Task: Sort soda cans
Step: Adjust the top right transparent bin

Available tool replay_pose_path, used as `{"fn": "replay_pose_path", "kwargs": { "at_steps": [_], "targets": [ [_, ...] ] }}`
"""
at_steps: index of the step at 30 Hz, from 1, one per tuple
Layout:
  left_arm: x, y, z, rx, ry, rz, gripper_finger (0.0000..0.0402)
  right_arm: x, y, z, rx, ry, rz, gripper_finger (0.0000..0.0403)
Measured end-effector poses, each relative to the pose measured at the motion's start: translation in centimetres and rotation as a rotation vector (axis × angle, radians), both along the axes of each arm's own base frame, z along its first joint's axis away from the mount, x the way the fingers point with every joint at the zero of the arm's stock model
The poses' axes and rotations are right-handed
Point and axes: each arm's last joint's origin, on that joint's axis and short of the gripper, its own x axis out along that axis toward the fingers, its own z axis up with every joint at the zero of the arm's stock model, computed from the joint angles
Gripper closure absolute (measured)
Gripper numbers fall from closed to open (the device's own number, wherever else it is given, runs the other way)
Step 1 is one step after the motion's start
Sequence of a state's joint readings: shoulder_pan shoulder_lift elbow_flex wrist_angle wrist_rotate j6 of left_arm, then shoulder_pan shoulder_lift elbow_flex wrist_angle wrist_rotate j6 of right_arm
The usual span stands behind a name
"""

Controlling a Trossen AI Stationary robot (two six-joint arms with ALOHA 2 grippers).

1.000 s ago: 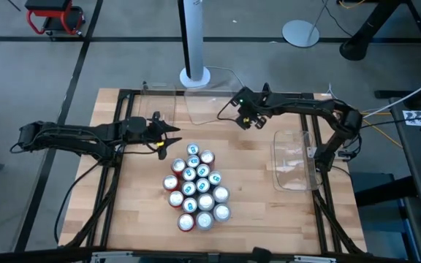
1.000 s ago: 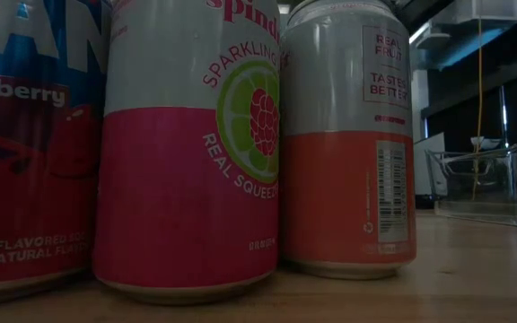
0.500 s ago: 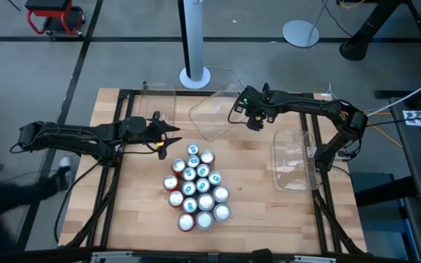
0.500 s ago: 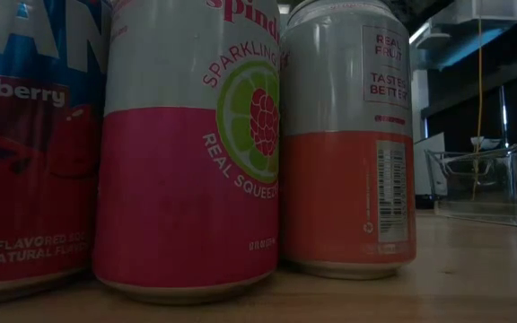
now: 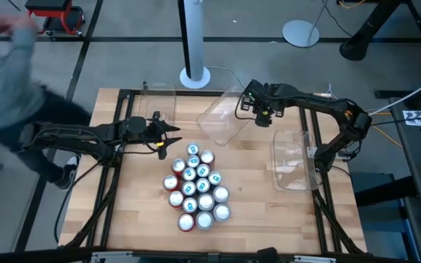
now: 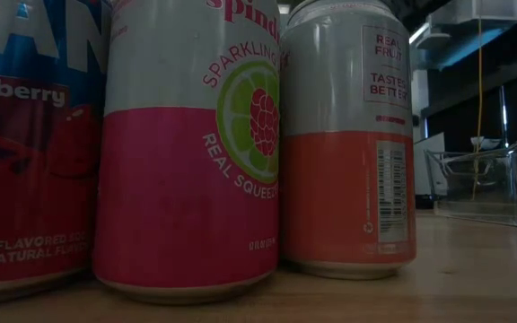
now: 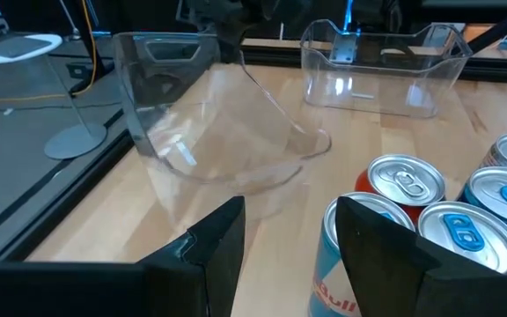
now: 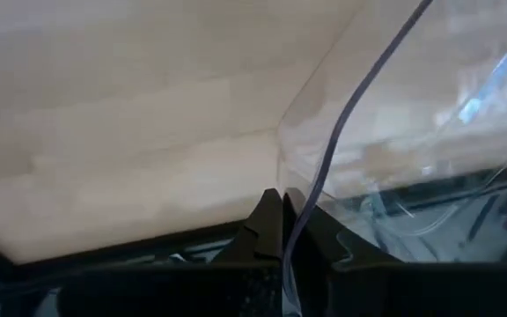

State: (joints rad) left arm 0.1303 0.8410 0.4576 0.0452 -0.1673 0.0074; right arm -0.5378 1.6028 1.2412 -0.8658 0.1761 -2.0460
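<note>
A: where's everything?
B: cans [image 5: 196, 191] clustered mid-table [image 5: 137, 219]. Right gripper [image 5: 258, 111] pinching the rim of a clear bin [image 5: 221, 120] — tilted, at the far side.
A: left one?
B: left gripper [image 5: 168, 137] spread open just beside the cans.

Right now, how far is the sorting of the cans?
Nothing is sorted yet: all soda cans stand clustered on the table. In hand: the right hand is shut on the rim of a clear bin, tilted above the table. The left hand waits open beside the cluster. A second bin holds no cans.
</note>
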Motion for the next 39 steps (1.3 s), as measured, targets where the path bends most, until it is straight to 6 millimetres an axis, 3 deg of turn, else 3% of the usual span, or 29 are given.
{"fn": "replay_pose_path", "kwargs": {
  "at_steps": [5, 10, 22, 25, 29, 34, 36, 39],
  "targets": [
    [0.0, 0.0, 0.0, -0.004, 0.0, 0.002, 0.0233, 0.2, -0.7, -1.3, 0.082, -0.052, 0.089, 0.0397],
    [0.0, 0.0, 0.0, -0.006, 0.0, 0.002, 0.0233, 1.3, -1.5, -3.1, 0.016, -0.038, 0.085, 0.0392],
    [0.0, 0.0, -0.1, -0.004, 0.006, 0.001, 0.0233, 2.2, -2.4, -4.2, -0.035, -0.087, -0.103, 0.0317],
    [0.0, 0.0, -0.1, -0.005, 0.008, 0.001, 0.0233, 2.5, -2.3, -3.4, -0.097, -0.07, -0.123, 0.0287],
    [0.0, 0.0, -0.1, -0.002, 0.008, 0.0, 0.0233, 2.7, -1.6, -0.3, -0.152, -0.1, -0.165, 0.0256],
    [-0.1, 0.0, -0.1, -0.002, 0.013, 0.0, 0.0233, 1.9, 0.6, 3.8, -0.021, -0.218, -0.25, 0.024],
    [-0.1, 0.0, -0.1, -0.003, 0.015, 0.0, 0.0233, 1.3, 1.5, 4.3, 0.083, -0.242, -0.326, 0.0241],
    [-0.1, 0.0, -0.3, -0.009, 0.029, 0.002, 0.0233, 0.4, 2.5, 3.0, 0.213, -0.225, -0.486, 0.0245]
  ]
}}
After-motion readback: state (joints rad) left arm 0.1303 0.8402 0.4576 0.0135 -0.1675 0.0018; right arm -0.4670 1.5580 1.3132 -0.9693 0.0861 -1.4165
